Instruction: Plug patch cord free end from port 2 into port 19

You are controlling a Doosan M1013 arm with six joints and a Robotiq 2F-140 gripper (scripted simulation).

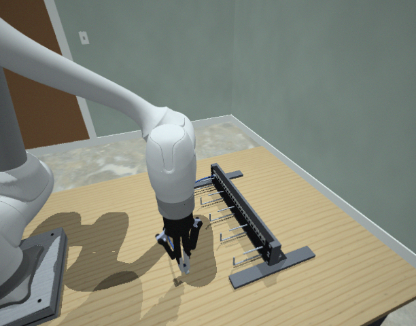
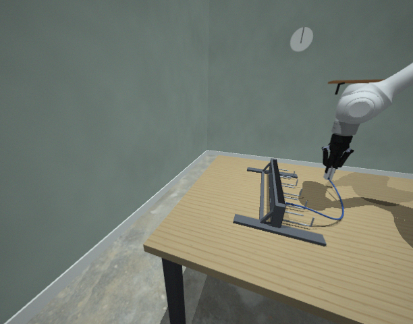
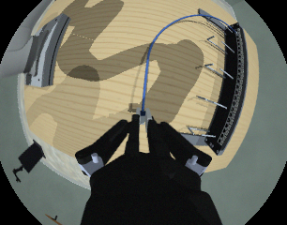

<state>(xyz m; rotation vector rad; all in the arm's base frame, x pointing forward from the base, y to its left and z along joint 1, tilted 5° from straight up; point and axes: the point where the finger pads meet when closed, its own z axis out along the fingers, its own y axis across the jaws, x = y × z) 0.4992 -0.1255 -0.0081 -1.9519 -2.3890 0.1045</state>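
Observation:
The gripper (image 1: 185,268) (image 2: 328,175) (image 3: 143,120) is shut on the free-end plug (image 3: 143,112) of the blue patch cord and holds it a little above the table, in front of the rack's port side. The blue cord (image 1: 202,180) (image 2: 342,205) (image 3: 145,75) runs from the fingertips in a wide arc to the low-numbered end of the black rack (image 1: 274,246) (image 2: 278,215) (image 3: 232,84). The rack stands upright on two flat feet. The port numbers are too small to read, and the plug's latch side cannot be told. Port 19 cannot be picked out.
Thin metal rods with upturned ends, such as one rod (image 1: 234,261) (image 2: 312,222), stick out from the rack's port side towards the gripper. A flat foot (image 1: 294,259) crosses under the rack's nearer end in the top view. The robot's base plate (image 1: 61,242) is on the opposite side.

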